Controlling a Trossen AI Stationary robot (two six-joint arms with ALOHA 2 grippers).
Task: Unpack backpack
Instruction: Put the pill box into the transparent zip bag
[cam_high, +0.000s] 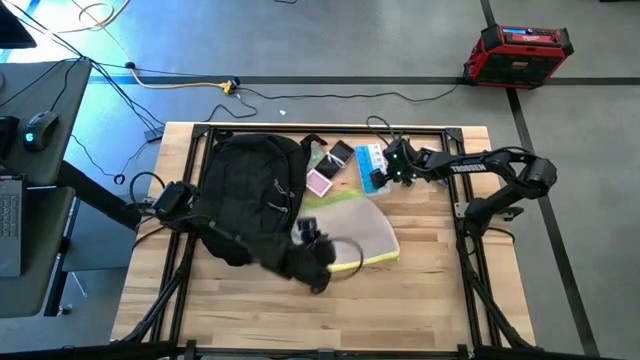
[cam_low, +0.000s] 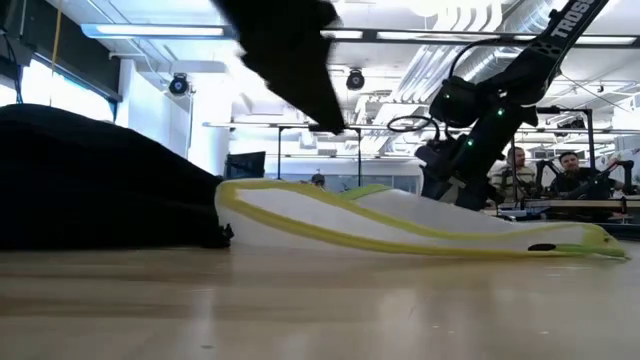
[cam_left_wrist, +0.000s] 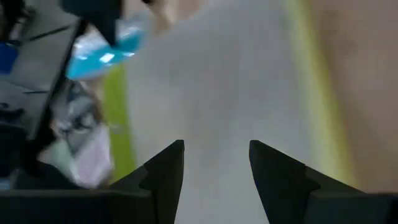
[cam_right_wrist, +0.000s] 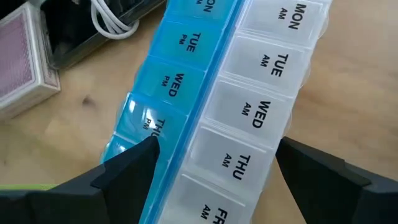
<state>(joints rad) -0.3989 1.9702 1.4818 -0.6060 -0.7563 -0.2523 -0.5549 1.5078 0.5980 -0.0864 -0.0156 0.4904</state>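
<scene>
The black backpack lies on the table's left half; in the low view it is the dark mound. Beside it, flat on the wood, lies a grey pouch with a yellow-green edge. My left gripper hangs open over the pouch's near left end and touches nothing. A blue-and-white pill organizer lies at the far middle. My right gripper is open above it, slanting down, with a finger on either side of it.
A pink card deck, a black item and a white cable lie between backpack and organizer. A red-and-black case stands on the floor beyond the table. Two people sit in the room behind.
</scene>
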